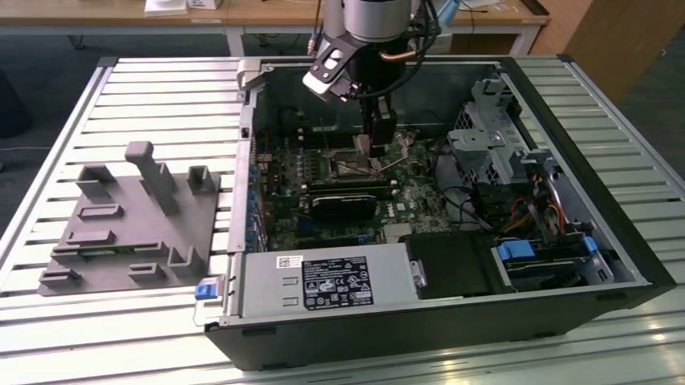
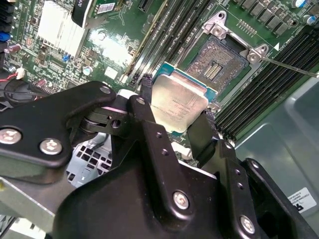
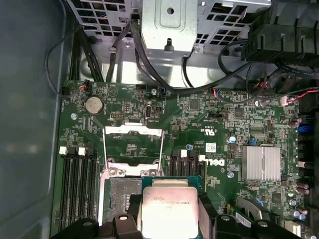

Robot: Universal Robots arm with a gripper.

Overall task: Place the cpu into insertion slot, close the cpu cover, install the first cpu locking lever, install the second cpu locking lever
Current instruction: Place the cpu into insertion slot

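Arm (image 1: 374,32) points straight down, tool (image 1: 374,160) clamped on the cpu (image 3: 169,206).

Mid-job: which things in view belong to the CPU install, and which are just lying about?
Job: gripper holding the cpu; insertion slot, bare; cpu cover, swung open.
Lying about: grey fixture block; power supply; silver heatsink; memory slots.

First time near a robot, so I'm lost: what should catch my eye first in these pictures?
The gripper grips a pale square cpu just above the motherboard, beside the bare insertion slot, not yet in it. In the exterior view the arm reaches down into an open computer case lying on a slatted table, with a grey fixture block on the exterior view's left.
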